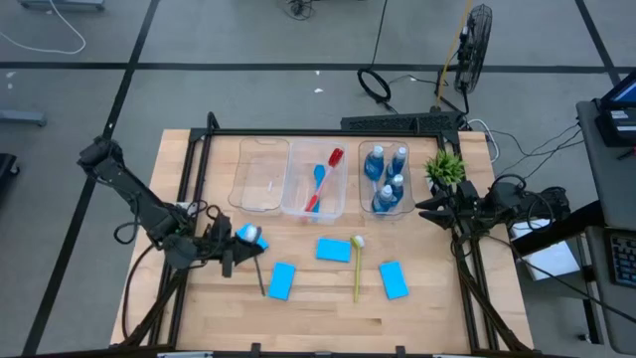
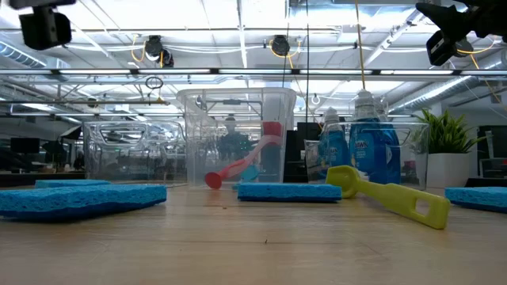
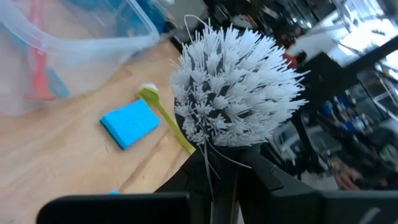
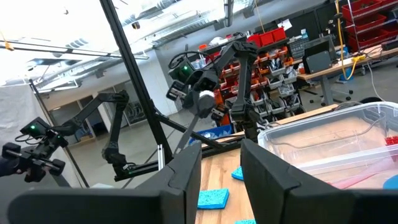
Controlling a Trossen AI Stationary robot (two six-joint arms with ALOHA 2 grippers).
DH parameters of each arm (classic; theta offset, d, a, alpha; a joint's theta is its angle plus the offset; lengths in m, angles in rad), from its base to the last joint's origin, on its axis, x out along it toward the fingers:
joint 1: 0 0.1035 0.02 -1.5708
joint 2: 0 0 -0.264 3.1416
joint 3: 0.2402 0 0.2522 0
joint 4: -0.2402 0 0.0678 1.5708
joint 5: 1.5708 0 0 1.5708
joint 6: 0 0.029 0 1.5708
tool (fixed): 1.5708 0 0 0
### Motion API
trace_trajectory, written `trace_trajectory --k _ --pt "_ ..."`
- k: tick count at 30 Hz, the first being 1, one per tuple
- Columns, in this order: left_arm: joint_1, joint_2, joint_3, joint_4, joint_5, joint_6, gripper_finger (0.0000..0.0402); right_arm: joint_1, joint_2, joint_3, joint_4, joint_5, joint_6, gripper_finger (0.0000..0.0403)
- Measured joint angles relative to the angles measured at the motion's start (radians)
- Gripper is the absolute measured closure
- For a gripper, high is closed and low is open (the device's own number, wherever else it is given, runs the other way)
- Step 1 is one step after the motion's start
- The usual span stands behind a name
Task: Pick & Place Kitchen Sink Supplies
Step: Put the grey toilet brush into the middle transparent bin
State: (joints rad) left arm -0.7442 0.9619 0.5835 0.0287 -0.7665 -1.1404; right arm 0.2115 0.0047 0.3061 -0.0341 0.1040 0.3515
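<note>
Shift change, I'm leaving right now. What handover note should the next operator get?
Left claw: shut on grey-handled white-bristled brush, at the table's left side.
Right claw: open, holding nothing, waiting beside the green plant.
Done: four small blue bottles in right clear plastic bin; red brush and blue brush in middle bin.
Left: held brush, yellow-green brush, flat blue sponges on the table.

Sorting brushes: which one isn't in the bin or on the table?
The grey brush, white bristles up, gripped in the left gripper; red and blue are binned, yellow-green lies on the table.
</note>
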Motion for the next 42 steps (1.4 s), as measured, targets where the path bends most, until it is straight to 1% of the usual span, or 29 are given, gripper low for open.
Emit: trace_trajectory --k 4,9,12,16,18,22,27,29,32,35,42 --pt "0.078 0.0 0.0 0.015 0.03 -0.019 0.0353 0.0 0.0 0.0 0.0 0.0 0.0 0.0303" --pt "0.196 0.0 0.0 0.091 0.097 -0.011 0.0353 0.0 0.0 0.0 0.0 0.0 0.003 0.0303" --pt "0.272 0.0 0.0 0.16 0.121 0.041 0.0353 0.0 0.0 0.0 0.0 0.001 0.003 0.0303" --pt "0.378 0.0 0.0 0.253 0.177 0.118 0.0353 0.0 0.0 0.0 0.0 0.003 0.003 0.0303" --pt "0.429 0.0 0.007 0.259 0.214 0.129 0.0353 0.0 0.0 0.0 0.0 0.003 0.003 0.0303" --pt "0.519 0.001 0.08 0.168 0.279 0.141 0.0353 0.0 0.0 0.0 0.001 0.004 0.003 0.0303" --pt "0.617 0.054 0.234 -0.02 0.371 0.175 0.0353 0.0 0.0 0.0 0.009 0.004 0.003 0.0303" --pt "0.657 0.095 0.313 -0.085 0.407 0.202 0.0353 0.0 0.0 0.0 0.008 0.004 0.003 0.0303" --pt "0.712 0.162 0.413 -0.226 0.455 0.243 0.0353 0.0 0.0 0.0 0.008 0.004 0.003 0.0303" --pt "0.763 0.241 0.504 -0.297 0.492 0.285 0.0353 0.0 0.0 0.0 0.008 0.001 0.003 0.0303" --pt "0.895 0.421 0.69 -0.337 0.608 0.393 0.0353 0.0 0.0 0.0 0.007 0.0 0.004 0.0303"
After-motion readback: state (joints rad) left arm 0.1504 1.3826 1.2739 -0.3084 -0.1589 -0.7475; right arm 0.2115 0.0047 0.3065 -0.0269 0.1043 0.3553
